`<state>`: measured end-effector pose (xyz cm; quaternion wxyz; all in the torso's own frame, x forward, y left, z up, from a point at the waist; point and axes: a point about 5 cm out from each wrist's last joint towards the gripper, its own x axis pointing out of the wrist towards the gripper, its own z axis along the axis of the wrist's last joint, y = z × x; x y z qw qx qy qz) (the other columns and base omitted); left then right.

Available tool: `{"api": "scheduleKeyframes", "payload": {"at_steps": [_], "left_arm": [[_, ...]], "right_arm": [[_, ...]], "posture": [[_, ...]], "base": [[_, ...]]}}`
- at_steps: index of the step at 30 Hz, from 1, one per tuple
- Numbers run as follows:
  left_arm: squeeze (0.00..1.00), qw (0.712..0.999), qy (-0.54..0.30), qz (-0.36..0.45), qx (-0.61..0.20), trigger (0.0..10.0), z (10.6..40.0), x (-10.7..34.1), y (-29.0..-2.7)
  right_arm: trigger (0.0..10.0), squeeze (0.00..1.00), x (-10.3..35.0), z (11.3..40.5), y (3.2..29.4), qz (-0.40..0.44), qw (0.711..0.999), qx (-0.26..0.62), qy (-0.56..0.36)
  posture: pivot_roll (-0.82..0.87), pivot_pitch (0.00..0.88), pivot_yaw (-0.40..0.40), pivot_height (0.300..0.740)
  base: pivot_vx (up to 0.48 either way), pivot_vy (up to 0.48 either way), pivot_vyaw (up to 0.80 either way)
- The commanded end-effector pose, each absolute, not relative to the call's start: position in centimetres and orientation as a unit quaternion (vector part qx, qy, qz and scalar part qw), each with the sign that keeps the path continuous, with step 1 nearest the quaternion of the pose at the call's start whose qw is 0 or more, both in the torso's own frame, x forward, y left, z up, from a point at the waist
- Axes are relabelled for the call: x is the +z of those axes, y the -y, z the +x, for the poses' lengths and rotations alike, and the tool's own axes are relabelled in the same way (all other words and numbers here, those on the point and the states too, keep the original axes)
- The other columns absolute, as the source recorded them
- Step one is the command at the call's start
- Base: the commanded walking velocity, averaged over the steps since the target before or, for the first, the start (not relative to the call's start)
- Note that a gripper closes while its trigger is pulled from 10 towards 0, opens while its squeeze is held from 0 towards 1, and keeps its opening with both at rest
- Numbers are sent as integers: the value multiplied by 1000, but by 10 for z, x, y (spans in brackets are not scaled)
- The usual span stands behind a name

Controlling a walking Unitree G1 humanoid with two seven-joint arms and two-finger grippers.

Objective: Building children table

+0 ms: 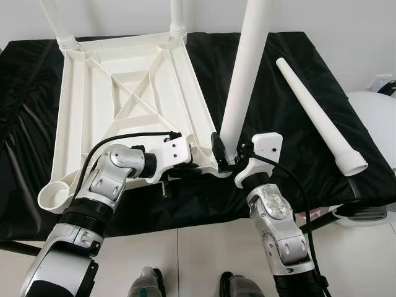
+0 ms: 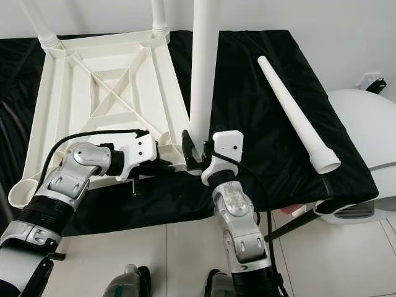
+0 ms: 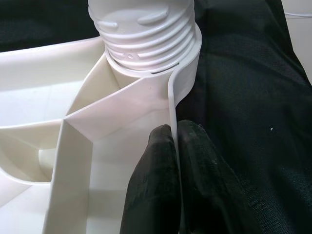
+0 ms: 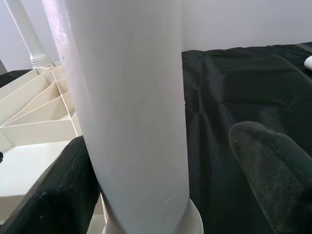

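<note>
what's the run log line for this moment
left gripper pinching tabletop rim | right gripper around upright leg at near corner socket | spare leg lying on black cloth

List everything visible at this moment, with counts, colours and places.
Upside-down plastic table top: one, white, on the black cover.
Fitted table legs: two, white, at the far corners.
Table leg being fitted: one, white, upright in the near right corner socket.
Loose table leg: one, white, lying on the cover, right.
Cover: one, black, over the work surface.
Left gripper: pinching the table top's rim.
Right gripper: around the upright leg's base.
</note>
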<state>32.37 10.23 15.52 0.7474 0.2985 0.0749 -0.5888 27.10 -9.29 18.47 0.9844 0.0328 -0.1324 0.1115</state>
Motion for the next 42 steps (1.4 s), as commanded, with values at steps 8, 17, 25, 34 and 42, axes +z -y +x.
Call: {"api": "scheduleKeyframes", "payload": {"at_steps": [8,17,25,34,42], "left_arm": [[0,766,-176,313,-533,10000,318,108,-119],[0,767,-174,313,-533,10000,319,109,-118],[0,766,-172,313,-534,10000,319,110,-118],[0,767,-171,312,-534,10000,320,111,-116],[0,767,-170,314,-533,10000,320,112,-116]], "right_arm": [[0,0,187,269,90,38,984,111,133],[0,0,187,269,90,38,984,110,132],[10000,0,187,269,91,33,985,111,131],[10000,0,196,273,98,33,962,230,145],[10000,0,202,274,101,28,938,309,152]], "posture": [[45,187,13,740],[43,188,13,740],[42,189,14,740],[41,191,16,740],[41,189,15,740]], "base": [[0,0,0],[0,0,0],[0,0,0],[0,0,0],[0,0,0]]}}
